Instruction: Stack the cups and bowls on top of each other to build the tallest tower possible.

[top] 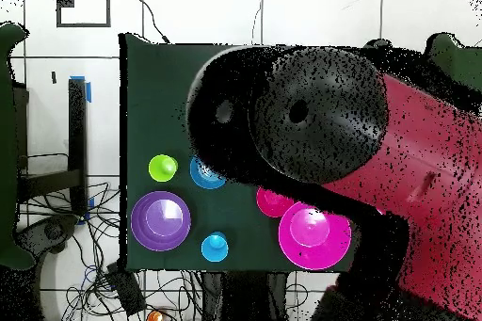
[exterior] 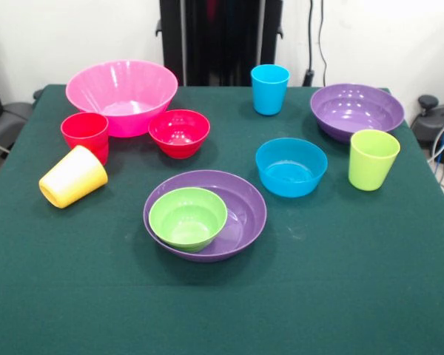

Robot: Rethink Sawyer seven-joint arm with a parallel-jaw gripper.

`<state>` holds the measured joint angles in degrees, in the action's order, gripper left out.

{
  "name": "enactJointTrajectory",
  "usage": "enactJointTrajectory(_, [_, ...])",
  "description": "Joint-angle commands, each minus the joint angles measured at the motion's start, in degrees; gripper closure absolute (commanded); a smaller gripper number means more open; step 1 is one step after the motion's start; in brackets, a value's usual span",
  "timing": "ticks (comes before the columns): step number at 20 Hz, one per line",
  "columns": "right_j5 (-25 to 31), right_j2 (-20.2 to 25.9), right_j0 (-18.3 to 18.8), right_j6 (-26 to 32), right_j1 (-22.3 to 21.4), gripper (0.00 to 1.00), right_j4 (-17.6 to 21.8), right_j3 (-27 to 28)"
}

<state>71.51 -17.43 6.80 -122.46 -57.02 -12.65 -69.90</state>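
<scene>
In the front view no pile is higher than two pieces. The small green bowl (exterior: pixel 187 218) sits inside a shallow purple bowl (exterior: pixel 244 211) at the front centre. The pink bowl (exterior: pixel 122 92) stands at the back left, with the red cup (exterior: pixel 85 133) and the red bowl (exterior: pixel 179 133) beside it. The yellow cup (exterior: pixel 72 176) lies tilted on its side at the left. The blue cup (exterior: pixel 270 89), second purple bowl (exterior: pixel 357 111), blue bowl (exterior: pixel 291 166) and lime cup (exterior: pixel 373 159) stand apart on the right. No gripper shows.
The green table cloth (exterior: pixel 318 288) spans the table. The robot's pedestal (exterior: pixel 222 37) stands behind the far edge. In the overhead view the red and black arm (top: pixel 377 148) covers most of the table. The lime cup (top: pixel 163 167), purple bowl (top: pixel 160 220) and pink bowl (top: pixel 314 235) show beside it.
</scene>
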Motion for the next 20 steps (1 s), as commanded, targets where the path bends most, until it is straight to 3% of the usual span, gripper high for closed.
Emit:
enactJointTrajectory(1, [-4.1,5.9,1.0,3.2,5.0,0.00,3.0,-9.8])
enactJointTrajectory(20, [-14.3,7.7,3.4,4.3,7.8,0.00,4.1,-13.7])
